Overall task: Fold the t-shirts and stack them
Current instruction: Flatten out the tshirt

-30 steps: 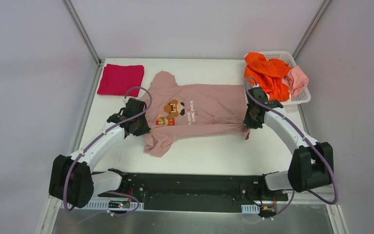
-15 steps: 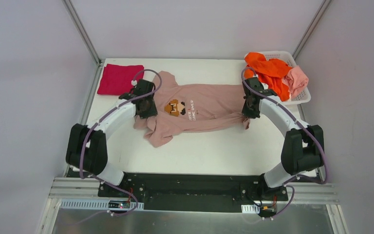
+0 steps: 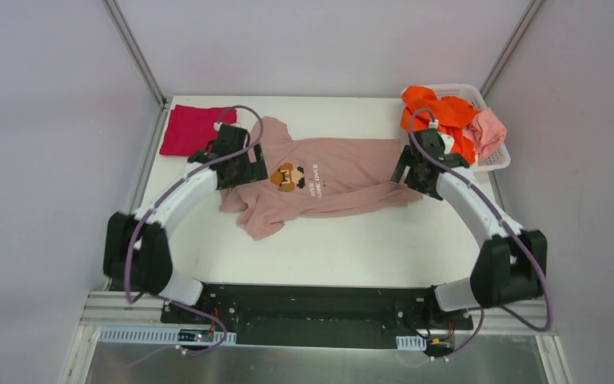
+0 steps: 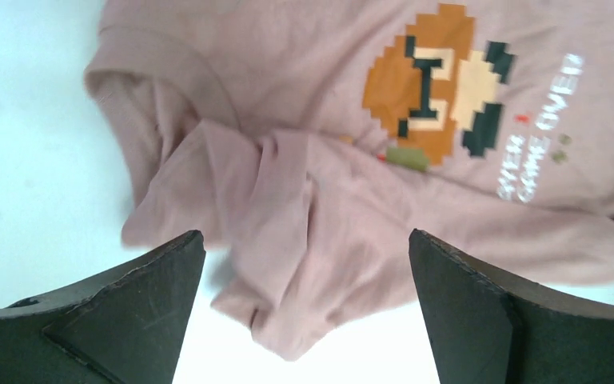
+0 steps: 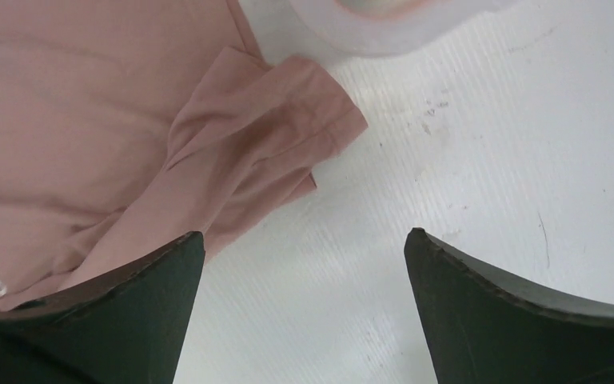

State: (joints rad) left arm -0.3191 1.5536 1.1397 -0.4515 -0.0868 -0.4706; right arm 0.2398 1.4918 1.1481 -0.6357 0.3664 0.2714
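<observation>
The dusty-pink t-shirt (image 3: 344,180) with its pixel game print lies across the middle of the table, its near side bunched and laid back over itself. My left gripper (image 3: 244,170) hovers open over the sleeve end; in the left wrist view a rumpled fold of the pink t-shirt (image 4: 304,184) lies below my left gripper (image 4: 306,236), untouched. My right gripper (image 3: 410,172) stands open at the hem end. In the right wrist view, only bare table shows in my right gripper (image 5: 304,234), with the pink t-shirt's hem corner (image 5: 272,120) just beyond. A crimson t-shirt (image 3: 189,130) lies folded at the far left.
A white lattice basket (image 3: 496,162) at the far right corner holds a bright orange t-shirt (image 3: 441,114) and a salmon-pink t-shirt (image 3: 489,130). Grey walls close in the table's sides and back. White tabletop (image 3: 344,248) shows between the pink t-shirt and the arm bases.
Both grippers carried the pink t-shirt's near edge toward the far side, then opened and let it go. The shirt now lies narrower, its lower print covered.
</observation>
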